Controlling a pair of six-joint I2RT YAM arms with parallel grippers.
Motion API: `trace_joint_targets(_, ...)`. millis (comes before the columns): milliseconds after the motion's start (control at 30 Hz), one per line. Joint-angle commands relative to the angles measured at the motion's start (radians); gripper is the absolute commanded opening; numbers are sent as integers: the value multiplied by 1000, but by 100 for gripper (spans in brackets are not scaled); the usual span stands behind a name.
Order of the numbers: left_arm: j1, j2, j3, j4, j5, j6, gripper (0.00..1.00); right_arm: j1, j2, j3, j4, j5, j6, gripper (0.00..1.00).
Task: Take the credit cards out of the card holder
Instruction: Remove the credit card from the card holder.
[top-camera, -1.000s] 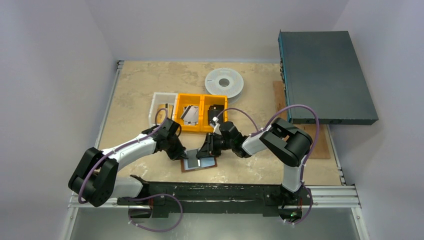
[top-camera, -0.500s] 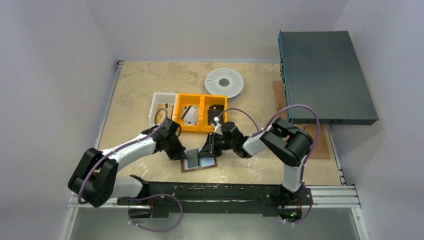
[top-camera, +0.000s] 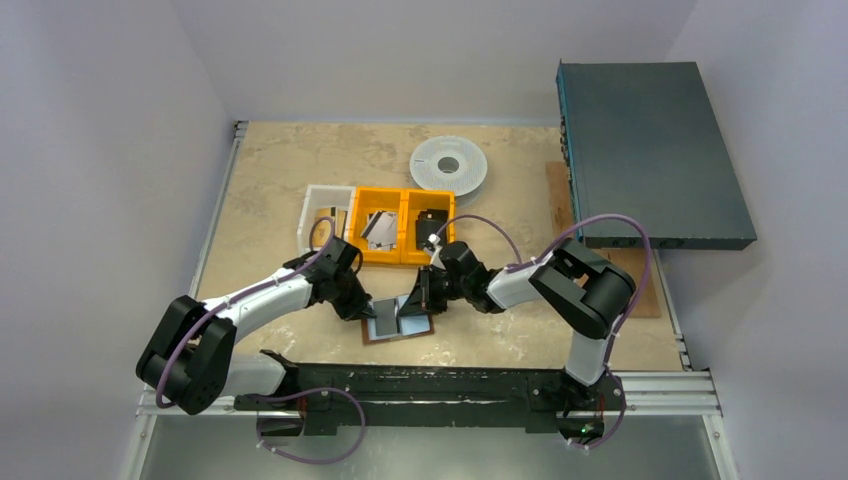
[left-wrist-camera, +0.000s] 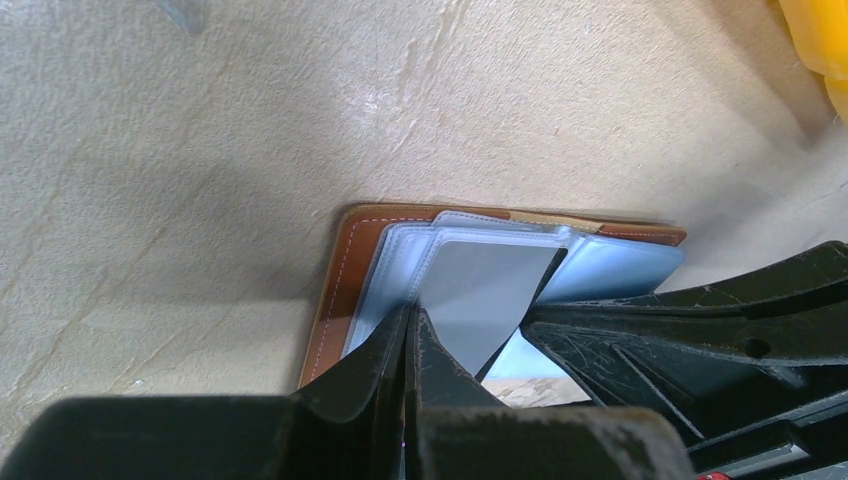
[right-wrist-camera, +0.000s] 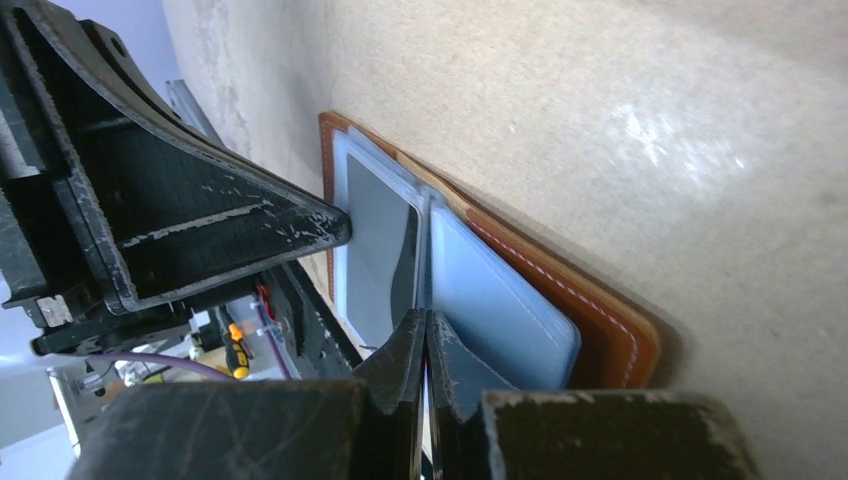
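Note:
The brown card holder (top-camera: 398, 327) lies open on the table between both arms, pale blue sleeves facing up. My left gripper (top-camera: 366, 307) is shut on the clear sleeve at its left side; in the left wrist view the jaws (left-wrist-camera: 410, 322) pinch the sleeve edge beside the brown border (left-wrist-camera: 345, 290). A grey credit card (left-wrist-camera: 490, 290) lies flat in the sleeve. My right gripper (top-camera: 414, 300) is shut on that card's edge; in the right wrist view its tips (right-wrist-camera: 427, 325) meet over the sleeves (right-wrist-camera: 495, 310). More credit cards (top-camera: 379, 228) lie in the orange bin.
Two joined orange bins (top-camera: 402, 258) stand just behind the card holder, the right one with a black item (top-camera: 431, 222). A white bin (top-camera: 312, 205) is at their left, a white spool (top-camera: 449, 163) behind. A dark grey box (top-camera: 650, 150) overhangs a wooden board (top-camera: 645, 290) at right.
My right gripper has closed fully on the card and the card still lies flat in the holder. Its elbow shifted slightly right. The left arm has not moved.

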Motion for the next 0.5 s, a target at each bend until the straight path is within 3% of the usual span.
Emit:
trace_joint_targets(0, -1, 45, -55, -127, -153, 23, 0, -3, -59, 21, -160, 74, -57, 0)
trace_joint_targets(100, 8, 39, -58, -128, -160, 33, 0, -4, -70, 16, -159, 75, -63, 1)
trace_joint_targets(267, 11, 40, -57, -128, -158, 39, 0, -4, -59, -5, -61, 12, -33, 16)
trace_joint_targets(467, 11, 43, -60, -121, -152, 36, 0, -3, -33, -17, 35, -57, 9, 14)
